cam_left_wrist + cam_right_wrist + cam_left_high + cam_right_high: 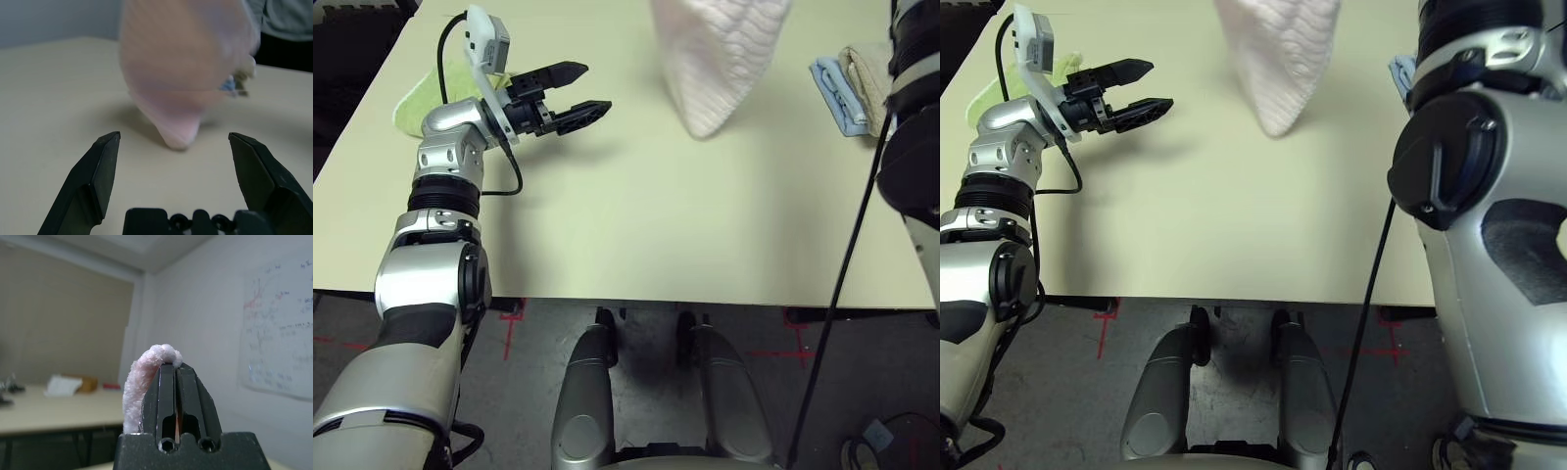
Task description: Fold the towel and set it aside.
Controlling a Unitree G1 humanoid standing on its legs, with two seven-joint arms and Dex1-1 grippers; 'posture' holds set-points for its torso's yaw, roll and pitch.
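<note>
Pink towel (715, 59) hanging long and upright above the table (636, 225), narrow tip pointing down, top edge pinched in the tightly closed right gripper (174, 369), left gripper (570, 93) spread wide and empty, aimed at the towel from its left.

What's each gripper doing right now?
Left gripper: open, empty, pointing toward the hanging towel.
Right gripper: shut on the towel, which hangs with its tip at the table.
</note>
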